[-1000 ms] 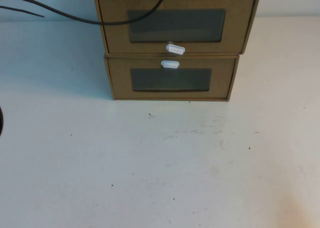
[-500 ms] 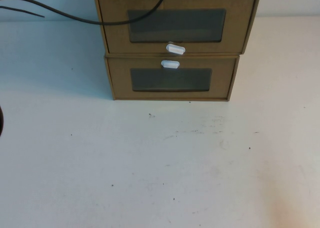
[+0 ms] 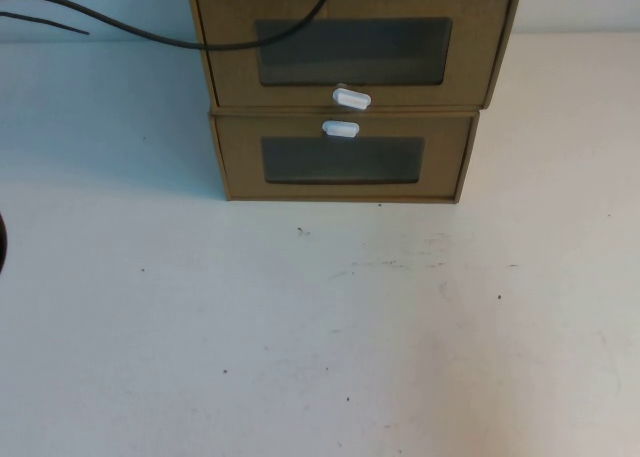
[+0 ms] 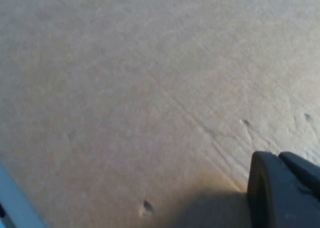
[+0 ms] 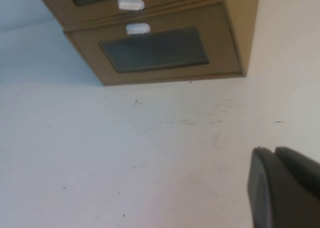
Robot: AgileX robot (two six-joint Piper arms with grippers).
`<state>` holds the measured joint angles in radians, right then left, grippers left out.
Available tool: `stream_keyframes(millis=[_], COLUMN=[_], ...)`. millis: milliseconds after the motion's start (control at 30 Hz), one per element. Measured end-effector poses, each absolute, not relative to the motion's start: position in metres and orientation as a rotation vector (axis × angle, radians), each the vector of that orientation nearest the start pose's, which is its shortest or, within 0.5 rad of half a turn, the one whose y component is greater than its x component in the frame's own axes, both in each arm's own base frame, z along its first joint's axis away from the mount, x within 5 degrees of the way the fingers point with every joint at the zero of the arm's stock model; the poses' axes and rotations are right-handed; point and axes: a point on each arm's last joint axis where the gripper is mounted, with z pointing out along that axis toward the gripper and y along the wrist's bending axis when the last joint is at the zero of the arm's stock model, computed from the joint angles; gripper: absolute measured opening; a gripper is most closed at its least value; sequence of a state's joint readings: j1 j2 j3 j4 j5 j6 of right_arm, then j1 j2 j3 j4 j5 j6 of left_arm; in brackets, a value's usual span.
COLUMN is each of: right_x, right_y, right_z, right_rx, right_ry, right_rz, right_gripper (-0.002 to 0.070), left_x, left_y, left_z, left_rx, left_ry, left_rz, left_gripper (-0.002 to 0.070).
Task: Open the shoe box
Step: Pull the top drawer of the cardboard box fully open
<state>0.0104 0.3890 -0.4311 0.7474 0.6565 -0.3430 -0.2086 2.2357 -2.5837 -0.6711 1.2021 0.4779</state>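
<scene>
Tabletop (image 3: pixel 300 327) boxes at the back, facing right tool (image 5: pixel 275 158)

The right gripper (image 5: pixel 282 188) hangs above the tabletop (image 5: pixel 150 163), its jaws closed together. The left gripper (image 4: pixel 285 188) sits close over a tan surface (image 4: pixel 125 88).

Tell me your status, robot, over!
Right gripper shut, over the table, short of the shoe boxes. Left gripper close above a tan surface. Both boxes shut, stacked. Black cable drapes across upper box.
</scene>
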Motion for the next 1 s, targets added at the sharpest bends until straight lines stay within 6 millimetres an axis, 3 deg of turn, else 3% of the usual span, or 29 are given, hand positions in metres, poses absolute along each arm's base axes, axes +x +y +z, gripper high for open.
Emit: stream_keyframes(millis=[300, 500, 633, 767, 1000], right_x=[0.130, 0.181, 0.201, 0.210, 0.219], right_y=[0.066, 0.113, 0.158, 0.197, 0.241], right_z=[0.326, 0.344, 0.345, 0.336, 0.317], right_rx=[-0.332, -0.626, -0.833, -1.000, -1.099], right_ry=[2.143, 2.249, 2.293, 2.224, 1.965], right_rz=[0.631, 0.549, 0.368, 0.091, -0.310], right_gripper=[-0.0013, -0.0013, -0.0013, -0.0013, -0.0013], left_x=[0.459, 0.459, 0.459, 0.459, 0.459], left_y=[-0.151, -0.151, -0.151, -0.151, -0.151], left_z=[0.400, 0.400, 0.400, 0.401, 0.401], left_rx=[0.760, 0.762, 0.754, 0.752, 0.747], left_ry=[2.054, 2.056, 2.060, 2.060, 2.062], left_rz=[-0.699, -0.699, -0.704, -0.705, -0.708], left_gripper=[-0.0005, -0.0005, -0.0005, -0.0005, -0.0005])
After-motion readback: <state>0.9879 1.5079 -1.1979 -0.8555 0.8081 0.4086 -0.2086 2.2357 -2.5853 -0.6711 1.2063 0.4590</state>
